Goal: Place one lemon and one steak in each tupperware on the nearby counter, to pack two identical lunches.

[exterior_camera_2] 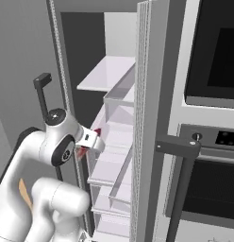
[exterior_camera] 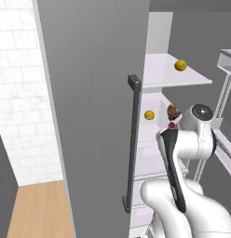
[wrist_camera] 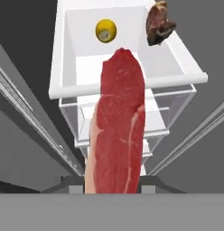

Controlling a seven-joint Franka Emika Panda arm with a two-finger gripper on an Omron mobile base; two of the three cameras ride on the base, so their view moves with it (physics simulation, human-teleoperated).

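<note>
- Raw steak (wrist_camera: 117,126) is pinched in the hand (wrist_camera: 113,187), jaws pressed onto it.
- Steak is held in front of the open fridge shelf (wrist_camera: 127,83).
- Lemon (wrist_camera: 106,30) and a second, darker steak (wrist_camera: 160,23) are seen lying on that shelf.

Two lemons (exterior_camera: 180,65) on fridge shelves (exterior_camera: 192,79) (arm (exterior_camera: 182,153) reaching in).

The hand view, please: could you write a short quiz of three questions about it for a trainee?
1. True or false: the tool is shut on the raw steak.
2. How many lemons lie on the fridge shelf beyond the raw steak? A) none B) one C) three
3. Fill in: the dark brown piece of meat lies near the shelf's ____ corner in the picture.

Key: 1 true; 2 B, the lemon; 3 upper right.
</note>
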